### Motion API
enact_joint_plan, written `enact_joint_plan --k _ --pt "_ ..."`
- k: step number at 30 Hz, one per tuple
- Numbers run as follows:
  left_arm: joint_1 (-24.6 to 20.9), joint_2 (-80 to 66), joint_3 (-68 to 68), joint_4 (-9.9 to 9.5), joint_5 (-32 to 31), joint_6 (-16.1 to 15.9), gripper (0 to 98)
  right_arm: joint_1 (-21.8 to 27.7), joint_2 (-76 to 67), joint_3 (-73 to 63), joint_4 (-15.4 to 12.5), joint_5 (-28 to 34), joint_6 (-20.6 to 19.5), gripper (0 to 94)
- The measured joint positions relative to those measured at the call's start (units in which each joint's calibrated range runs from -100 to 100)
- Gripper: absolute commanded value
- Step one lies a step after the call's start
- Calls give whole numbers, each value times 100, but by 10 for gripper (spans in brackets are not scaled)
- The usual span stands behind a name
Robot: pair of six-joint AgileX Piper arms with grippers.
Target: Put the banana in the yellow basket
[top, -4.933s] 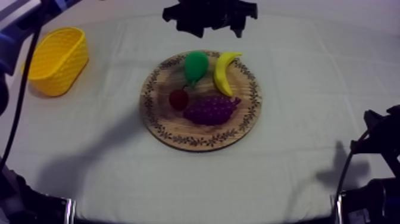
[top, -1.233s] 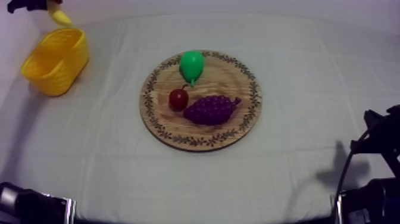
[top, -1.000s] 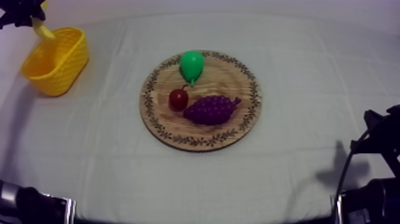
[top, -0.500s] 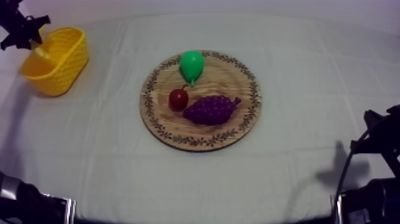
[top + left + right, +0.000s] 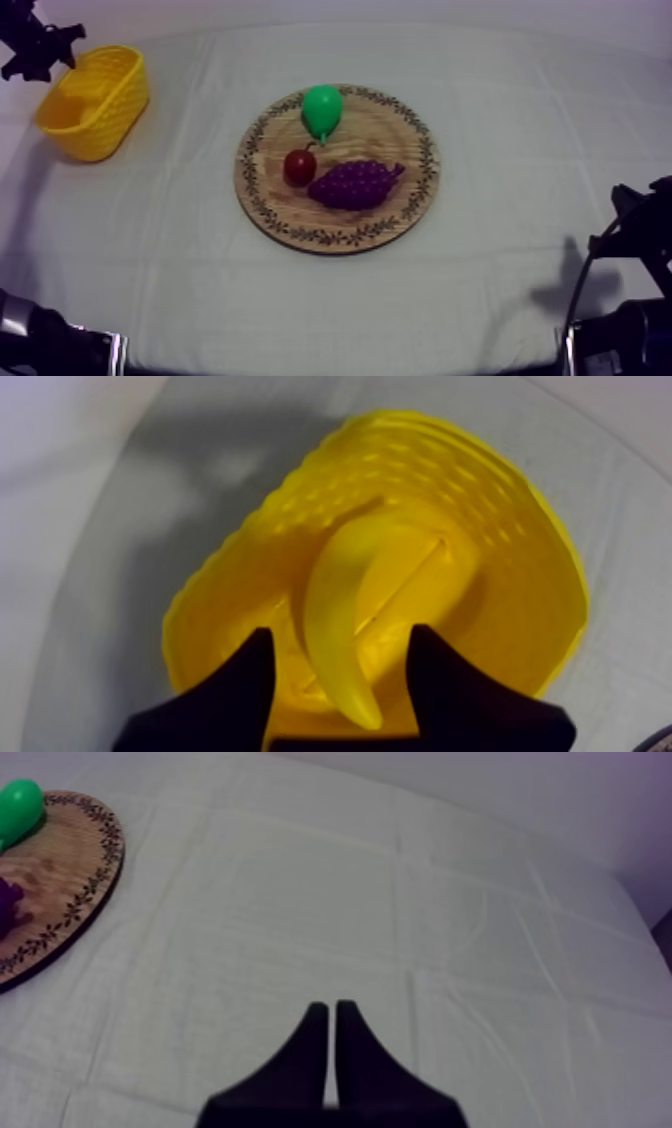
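While the left gripper [image 5: 340,633] hangs spread above the yellow basket [image 5: 530,546], the banana [image 5: 335,591] lies inside, beneath it.

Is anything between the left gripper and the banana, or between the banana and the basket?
Nothing visible. The banana already lies in the basket, directly under the open left gripper.

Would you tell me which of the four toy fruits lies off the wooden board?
The banana: it lies in the yellow basket, while pear, grapes and small red fruit sit on the board.
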State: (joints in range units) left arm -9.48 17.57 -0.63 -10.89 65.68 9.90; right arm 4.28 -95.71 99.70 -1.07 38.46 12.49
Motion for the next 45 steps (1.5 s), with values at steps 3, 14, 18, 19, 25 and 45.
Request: enact_joint_plan --k 3,14,18,19,25,45 --pt "4 -290 195 -5 -12 21 602 0 0 0 0 0 0 6" --pt "183 -2351 1386 -277 -412 229 497 0 0 0 0 0 0 6" --pt "271 -3321 2053 -318 -850 192 376 0 0 0 0 0 0 6" --pt "297 -3578 2239 -318 -953 162 345 0 0 0 0 0 0 6" --pt "410 -4959 3330 -306 -1492 118 127 0 0 0 0 0 0 6" --pt "507 -9106 6836 -327 -2996 238 0 0 0 0 0 0 0 6"
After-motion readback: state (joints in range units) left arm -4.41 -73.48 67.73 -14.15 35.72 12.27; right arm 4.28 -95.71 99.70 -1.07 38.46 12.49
